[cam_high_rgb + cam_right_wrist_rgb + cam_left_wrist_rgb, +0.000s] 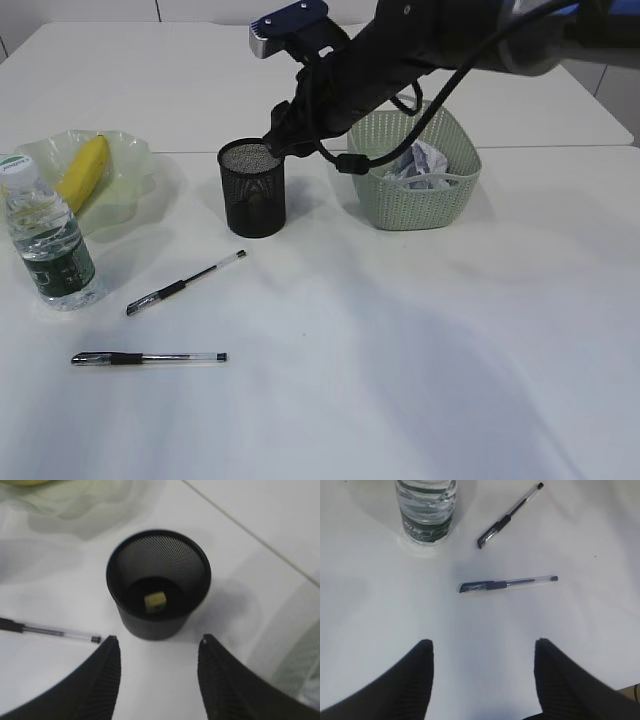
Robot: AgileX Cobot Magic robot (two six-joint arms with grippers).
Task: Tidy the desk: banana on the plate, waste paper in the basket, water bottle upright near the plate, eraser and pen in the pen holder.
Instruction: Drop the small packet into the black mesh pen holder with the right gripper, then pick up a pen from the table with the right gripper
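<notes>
1. Standing upright on the tabletop beside the plate: water bottle, part full, so weighty low down, smooth and a little slippery; best gripped round the mid-body if moved at all. Looks already placed.
2. Sitting right of centre: basket, woven, light, with waste paper crumpled inside; soft, needs no further handling.
3. Lying on the plate: banana, soft-skinned and easily bruised. Done, by the look of it.
4. Standing between plate and basket: pen holder, black mesh, light, likely to tip if knocked at the rim. Eraser rests on its floor.
5. Hovering above and just in front of the holder: right gripper, jaws apart and empty.
6. Hanging over bare tabletop: left gripper, jaws wide, holding nothing.
7. Remaining flat on the tabletop, apart from each other: near pen and far pen. Both thin, stiff, light, smooth-barrelled, prone to rolling or slipping. Best pinched across the dark rubber grip section, where friction is better, then tilted upright before dropping into the holder.
</notes>
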